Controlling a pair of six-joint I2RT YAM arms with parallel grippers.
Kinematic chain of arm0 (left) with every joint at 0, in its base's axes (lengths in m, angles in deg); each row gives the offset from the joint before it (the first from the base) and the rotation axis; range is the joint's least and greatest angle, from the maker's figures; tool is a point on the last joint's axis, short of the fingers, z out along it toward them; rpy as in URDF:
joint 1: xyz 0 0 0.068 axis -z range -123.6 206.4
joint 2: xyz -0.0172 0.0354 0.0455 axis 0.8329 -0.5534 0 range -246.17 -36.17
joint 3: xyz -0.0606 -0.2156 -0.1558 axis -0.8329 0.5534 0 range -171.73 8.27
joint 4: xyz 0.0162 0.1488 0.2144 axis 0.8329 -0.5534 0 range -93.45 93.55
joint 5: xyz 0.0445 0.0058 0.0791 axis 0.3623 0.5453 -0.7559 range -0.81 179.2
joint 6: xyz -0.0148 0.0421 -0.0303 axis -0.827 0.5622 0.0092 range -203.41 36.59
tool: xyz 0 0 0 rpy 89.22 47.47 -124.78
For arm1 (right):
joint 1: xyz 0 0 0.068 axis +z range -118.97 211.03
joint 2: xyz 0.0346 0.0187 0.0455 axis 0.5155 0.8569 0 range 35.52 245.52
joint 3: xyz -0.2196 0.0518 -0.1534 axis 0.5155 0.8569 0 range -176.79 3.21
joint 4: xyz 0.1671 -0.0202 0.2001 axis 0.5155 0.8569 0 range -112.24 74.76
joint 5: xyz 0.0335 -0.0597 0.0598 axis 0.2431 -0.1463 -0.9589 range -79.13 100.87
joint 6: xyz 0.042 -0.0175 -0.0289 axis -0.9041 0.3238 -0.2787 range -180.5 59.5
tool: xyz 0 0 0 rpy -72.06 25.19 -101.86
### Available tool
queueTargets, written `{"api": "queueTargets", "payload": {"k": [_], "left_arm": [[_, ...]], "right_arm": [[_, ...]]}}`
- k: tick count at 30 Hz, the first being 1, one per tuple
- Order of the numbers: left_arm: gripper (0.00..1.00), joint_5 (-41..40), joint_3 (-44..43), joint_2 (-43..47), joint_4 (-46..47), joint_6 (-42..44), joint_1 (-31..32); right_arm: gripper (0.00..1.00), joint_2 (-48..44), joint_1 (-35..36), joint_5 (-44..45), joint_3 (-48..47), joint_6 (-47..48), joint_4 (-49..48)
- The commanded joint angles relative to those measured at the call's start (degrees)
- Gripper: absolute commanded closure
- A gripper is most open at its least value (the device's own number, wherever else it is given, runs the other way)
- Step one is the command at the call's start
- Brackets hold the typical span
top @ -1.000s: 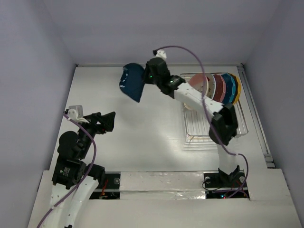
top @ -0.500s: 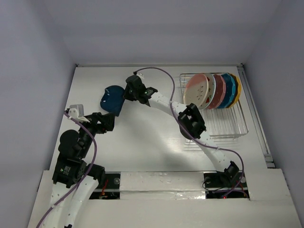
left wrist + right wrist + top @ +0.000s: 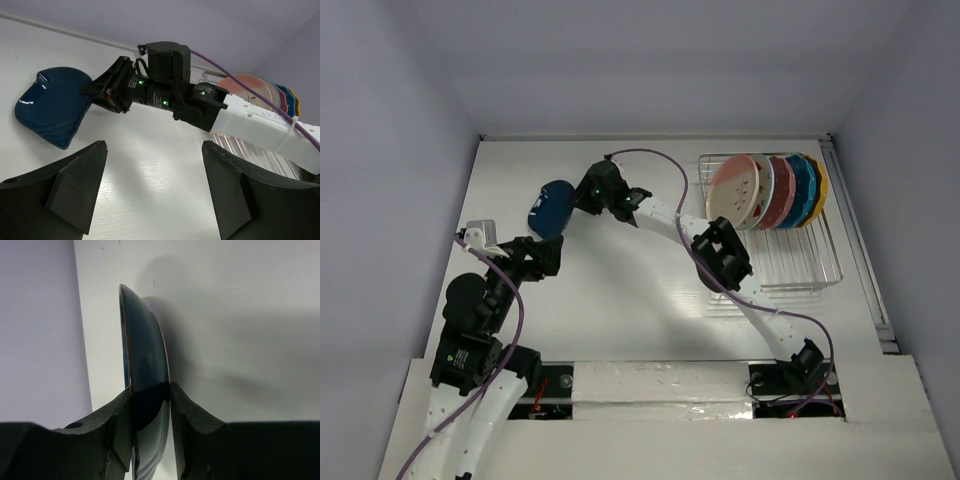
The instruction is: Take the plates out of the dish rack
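The dark blue plate [image 3: 550, 208] is at the table's back left, tilted, with its lower edge down on the white surface [image 3: 52, 110]. My right gripper [image 3: 578, 200] is shut on its rim; in the right wrist view the plate [image 3: 145, 355] stands edge-on, with a finger of the gripper [image 3: 150, 390] touching each face. My left gripper [image 3: 556, 257] hangs open just in front of the plate, with only bare table between its fingers [image 3: 154, 146]. The dish rack [image 3: 810, 262] at the back right holds several upright plates: cream-and-pink [image 3: 735, 192], pink [image 3: 782, 190], teal [image 3: 804, 190] and yellow [image 3: 819, 185].
The right arm [image 3: 720, 250] stretches diagonally from its base across the table's middle, and its purple cable loops over it. Walls close in the table at the left and back. The rack's front half [image 3: 790, 270] holds no plates.
The right arm has swung the dark blue plate from high at the back centre down and left to the table. The left arm has stayed put.
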Motion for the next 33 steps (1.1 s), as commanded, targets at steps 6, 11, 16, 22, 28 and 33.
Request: {"api": "queueTargets", "payload": {"k": [6, 11, 16, 22, 28, 33], "left_arm": [[0.26, -0.09, -0.50, 0.33, 1.54, -0.11, 0.27], [0.26, -0.18, -0.50, 0.51, 1.54, -0.20, 0.27], [0.26, -0.09, -0.50, 0.60, 1.54, -0.20, 0.27], [0.26, 0.00, -0.42, 0.42, 1.54, -0.20, 0.27], [0.26, 0.17, -0.42, 0.16, 1.71, -0.11, 0.27], [0.26, 0.09, -0.42, -0.11, 1.62, -0.11, 0.27]], "right_arm": [[0.61, -2.07, 0.17, -4.17, 2.07, -4.12, -12.20], [0.46, -3.56, 0.17, -4.60, 3.73, -2.45, -11.14], [0.23, -5.14, 0.17, -4.96, 5.06, -0.25, -8.33], [0.08, -9.89, 0.17, 2.23, 9.10, 5.19, -6.66], [0.05, -13.93, 0.17, 6.90, 8.74, 13.28, -1.12], [0.54, -22.35, 0.17, 10.41, 17.43, 19.08, -4.35]]}}
